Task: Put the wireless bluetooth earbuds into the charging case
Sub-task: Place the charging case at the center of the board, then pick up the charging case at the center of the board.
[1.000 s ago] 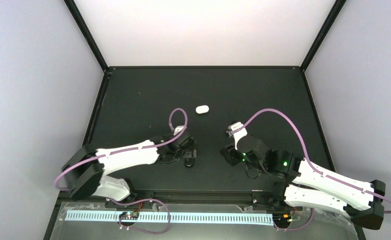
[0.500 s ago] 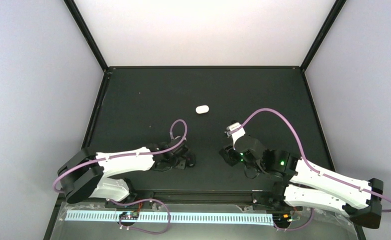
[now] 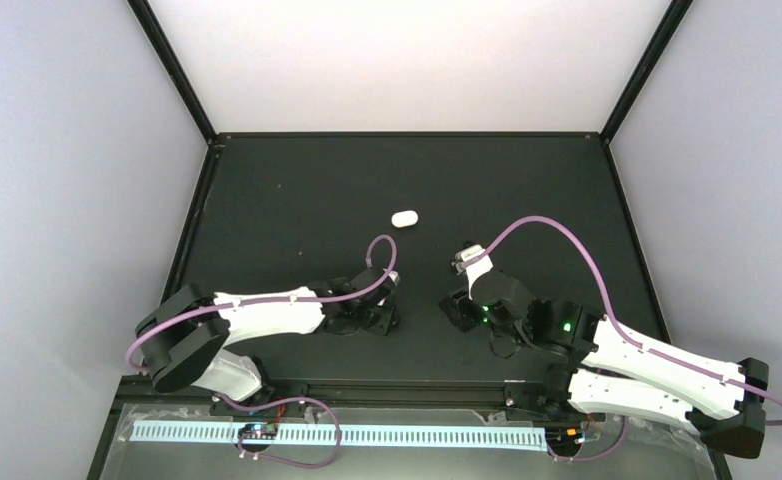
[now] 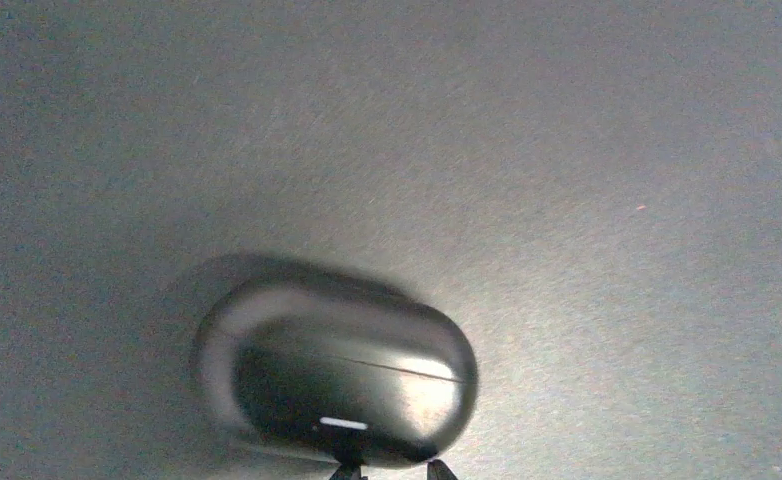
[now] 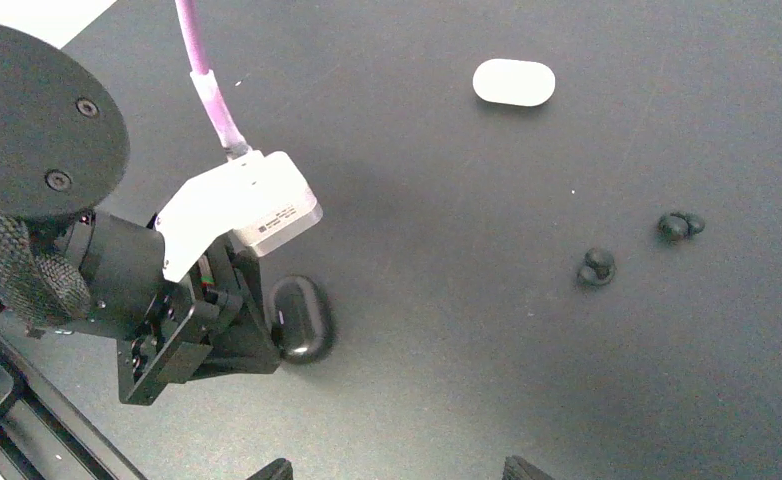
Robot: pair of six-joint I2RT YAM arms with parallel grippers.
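A glossy black charging case lies closed on the dark mat, blurred in the left wrist view. In the right wrist view the same case sits right against the tips of my left gripper, whose jaws are shut with nothing between them. The left gripper is low over the mat near the front. Two black earbuds lie loose on the mat to the right of the case. My right gripper hangs open above the mat, apart from both, holding nothing.
A closed white oval case lies further back near the middle of the mat, also seen as the white case in the right wrist view. The left arm's purple cable loops above its wrist. Black frame posts stand at the mat's back corners.
My left gripper's jaws have gone from open to shut, and the arm has shifted a little right toward the black case. The right arm has stayed still.
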